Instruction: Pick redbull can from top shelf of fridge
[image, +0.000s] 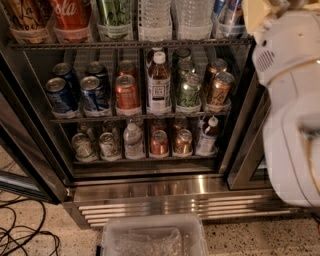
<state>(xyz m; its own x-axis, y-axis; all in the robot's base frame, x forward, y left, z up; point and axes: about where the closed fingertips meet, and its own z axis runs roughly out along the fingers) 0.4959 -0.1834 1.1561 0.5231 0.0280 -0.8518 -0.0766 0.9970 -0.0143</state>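
The fridge (175, 204) stands open in front of me, with a slatted steel grille at its base. The top shelf (130, 44) is the wire rack at the top of the view; its clear trays hold tall cans and water bottles. Slim silver-and-blue redbull cans (229, 15) stand at its right end, cut off by the top edge. My white arm (292, 100) fills the right side, its upper end close beside those cans. My gripper is partly out of view beyond the top edge.
The middle rack holds dark-blue soda cans (60, 95), an orange can (126, 92), a bottle (159, 82), green cans (189, 90) and copper cans (220, 87). A lower rack holds more cans. A clear plastic bin (152, 237) and cables (20, 235) lie on the floor.
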